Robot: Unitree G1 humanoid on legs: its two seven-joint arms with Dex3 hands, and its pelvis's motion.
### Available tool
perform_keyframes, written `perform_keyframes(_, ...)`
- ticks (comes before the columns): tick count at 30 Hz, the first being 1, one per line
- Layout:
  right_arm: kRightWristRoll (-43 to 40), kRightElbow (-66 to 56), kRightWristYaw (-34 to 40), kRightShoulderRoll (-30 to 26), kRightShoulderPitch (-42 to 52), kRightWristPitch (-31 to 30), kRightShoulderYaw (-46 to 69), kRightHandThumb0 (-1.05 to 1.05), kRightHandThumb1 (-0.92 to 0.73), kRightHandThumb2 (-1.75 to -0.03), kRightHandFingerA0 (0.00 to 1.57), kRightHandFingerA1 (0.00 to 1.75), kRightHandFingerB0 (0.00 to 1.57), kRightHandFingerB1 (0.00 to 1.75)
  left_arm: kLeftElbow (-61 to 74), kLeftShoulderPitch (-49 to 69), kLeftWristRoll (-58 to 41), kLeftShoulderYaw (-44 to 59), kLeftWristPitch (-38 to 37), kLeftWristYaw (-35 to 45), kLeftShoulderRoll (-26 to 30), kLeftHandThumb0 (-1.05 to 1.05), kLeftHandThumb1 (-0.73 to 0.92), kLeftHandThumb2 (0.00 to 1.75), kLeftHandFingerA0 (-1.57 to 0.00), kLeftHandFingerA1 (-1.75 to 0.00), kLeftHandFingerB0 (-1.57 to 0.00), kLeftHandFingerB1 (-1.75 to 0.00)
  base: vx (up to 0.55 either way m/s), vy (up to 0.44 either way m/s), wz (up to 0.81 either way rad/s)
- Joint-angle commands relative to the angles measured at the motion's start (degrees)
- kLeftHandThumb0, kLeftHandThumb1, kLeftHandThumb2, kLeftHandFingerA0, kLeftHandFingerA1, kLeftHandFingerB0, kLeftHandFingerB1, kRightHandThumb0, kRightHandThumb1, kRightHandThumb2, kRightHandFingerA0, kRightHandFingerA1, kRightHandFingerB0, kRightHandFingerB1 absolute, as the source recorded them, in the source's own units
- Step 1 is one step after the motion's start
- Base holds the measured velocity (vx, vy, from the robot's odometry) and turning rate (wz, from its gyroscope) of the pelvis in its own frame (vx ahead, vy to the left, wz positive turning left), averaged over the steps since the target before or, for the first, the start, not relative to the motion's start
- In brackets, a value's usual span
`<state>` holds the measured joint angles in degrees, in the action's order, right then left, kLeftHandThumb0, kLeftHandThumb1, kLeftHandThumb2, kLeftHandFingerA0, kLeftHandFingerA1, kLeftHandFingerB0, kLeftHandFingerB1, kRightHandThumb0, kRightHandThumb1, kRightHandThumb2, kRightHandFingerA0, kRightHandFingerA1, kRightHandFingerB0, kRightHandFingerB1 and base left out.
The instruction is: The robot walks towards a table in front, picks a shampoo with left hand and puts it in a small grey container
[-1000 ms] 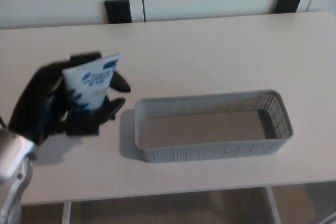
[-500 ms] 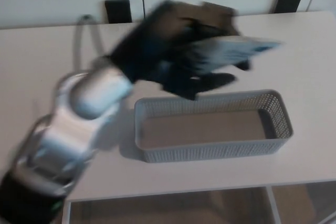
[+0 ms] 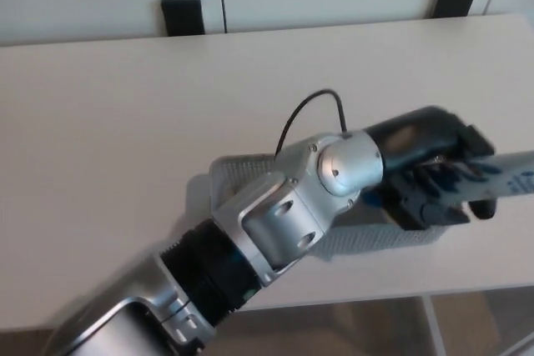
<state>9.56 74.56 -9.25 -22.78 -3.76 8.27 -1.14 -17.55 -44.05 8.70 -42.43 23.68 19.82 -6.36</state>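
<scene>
My left arm reaches across the picture from the lower left, and its black left hand (image 3: 430,168) is shut on the shampoo tube (image 3: 509,179), a white and blue tube lying nearly flat and pointing right. Hand and tube hang over the right end of the small grey mesh container (image 3: 238,174), most of which is hidden under my forearm; only its left corner and part of the front wall show. My right hand is not in view.
The pale table (image 3: 125,139) stretches to the left and back. Two black brackets (image 3: 182,16) sit at its far edge against the white wall. The table's front edge (image 3: 400,289) runs just below the container.
My left arm has swung right with the tube, from left of the container, across it, to over its right end. The tube has tipped from upright to nearly flat.
</scene>
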Motion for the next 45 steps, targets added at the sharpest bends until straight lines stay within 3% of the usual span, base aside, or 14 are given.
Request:
perform_keyframes(1,0.4,-1.1,-1.2,-0.3,0.5,-0.3,-0.6,-0.43,-0.7,-0.62,0.61,0.44,0.52,0.39,-2.1,1.5,2.2,1.2,2.7,1.8,1.5,-0.19,0.76,0.74,-1.04,-1.38,-0.81,-1.09,0.0,0.0,0.0)
perform_keyframes(13,0.5,-1.0,-1.8,-0.8,0.8,0.1,-0.9,-0.43,-0.72,-0.62,0.61,0.46,0.53,0.4,5.7,3.4,3.6,5.7,4.2,4.4,9.8,-0.21,0.76,0.82,-1.05,-1.44,-0.77,-1.25,0.0,0.0,0.0)
perform_keyframes(22,-0.1,-1.1,-1.9,-0.8,0.8,-0.7,-0.3,-0.42,-0.73,-0.63,0.62,0.46,0.52,0.39,11.1,2.8,3.9,8.0,6.7,7.5,13.6,-0.16,0.81,0.71,-1.08,-1.39,-0.77,-1.13,0.0,0.0,0.0)
perform_keyframes(24,0.3,-1.3,-1.4,-0.9,0.9,-0.6,-0.7,-0.43,-0.73,-0.63,0.63,0.48,0.53,0.4,11.8,3.4,3.9,8.2,7.1,7.3,13.7,-0.13,0.81,0.72,-1.08,-1.35,-0.83,-1.07,0.0,0.0,0.0)
perform_keyframes(25,0.3,-1.4,-1.4,-0.9,0.5,-0.7,-0.7,-0.43,-0.73,-0.63,0.63,0.47,0.53,0.4,11.8,3.2,4.0,8.5,7.3,7.1,13.7,-0.14,0.8,0.68,-1.12,-1.27,-0.88,-0.9,0.0,0.0,0.0)
perform_keyframes(26,0.3,-1.3,-1.4,-0.9,0.5,-0.6,-0.6,-0.42,-0.72,-0.63,0.62,0.46,0.54,0.4,12.2,3.4,4.2,8.6,8.3,6.7,13.4,-0.19,0.74,0.62,-1.12,-0.93,-0.86,-0.54,0.0,0.0,0.0)
perform_keyframes(27,0.3,-1.3,-1.5,-1.0,0.5,-0.5,-0.7,-0.42,-0.72,-0.62,0.62,0.45,0.54,0.4,12.2,2.9,4.8,7.4,8.2,8.1,14.1,-0.56,0.57,0.59,-0.19,-0.3,-0.15,-0.27,0.0,0.0,0.0)
perform_keyframes(28,0.4,-1.4,-1.6,-1.1,0.6,-0.3,-0.8,-0.42,-0.72,-0.62,0.62,0.45,0.54,0.4,12.0,2.2,5.5,5.8,7.5,10.0,15.3,-0.56,0.57,0.59,-0.19,-0.3,-0.15,-0.27,0.0,0.0,0.0)
perform_keyframes(29,0.2,-1.4,-1.8,-1.1,0.6,-0.3,-0.6,-0.42,-0.72,-0.62,0.61,0.44,0.53,0.4,11.6,1.5,6.4,4.5,7.4,11.1,15.9,-0.66,0.42,0.81,0.0,-0.19,0.0,-0.16,0.0,0.0,0.0)
perform_keyframes(30,0.3,-1.4,-1.9,-1.2,0.6,0.0,-0.7,-0.42,-0.72,-0.62,0.62,0.45,0.54,0.4,11.6,1.0,7.8,3.1,7.7,11.4,16.4,-0.8,0.47,0.83,0.0,0.0,0.0,-0.02,0.0,0.0,0.0)
perform_keyframes(33,0.4,-1.5,-1.7,-1.1,0.3,-0.3,-0.8,-0.43,-0.72,-0.63,0.62,0.46,0.53,0.4,11.3,-0.1,9.3,0.7,8.2,12.6,17.3,-0.83,0.56,0.58,0.0,0.0,0.0,0.0,0.0,0.0,0.0)
perform_keyframes(35,0.0,-1.5,-1.7,-1.1,0.2,-0.6,-0.4,-0.42,-0.71,-0.62,0.64,0.48,0.53,0.4,11.2,-0.4,9.3,0.4,9.1,12.8,16.9,-0.85,0.57,0.58,0.0,0.0,0.0,0.0,0.0,0.0,0.0)
perform_keyframes(36,-0.2,-1.4,-1.7,-1.1,0.1,-0.7,-0.2,-0.42,-0.72,-0.62,0.62,0.45,0.5,0.39,11.1,-0.5,9.4,0.3,9.6,12.8,16.6,-0.92,0.53,0.9,0.0,0.0,0.0,0.0,0.0,0.0,0.0)
perform_keyframes(45,0.0,-1.3,-1.6,-1.1,1.1,-0.6,-0.2,-0.43,-0.72,-0.63,0.62,0.48,0.53,0.39,9.3,0.1,8.9,1.7,9.7,13.3,15.5,-0.88,0.48,0.86,0.0,0.0,0.0,-0.01,0.0,0.0,0.0)
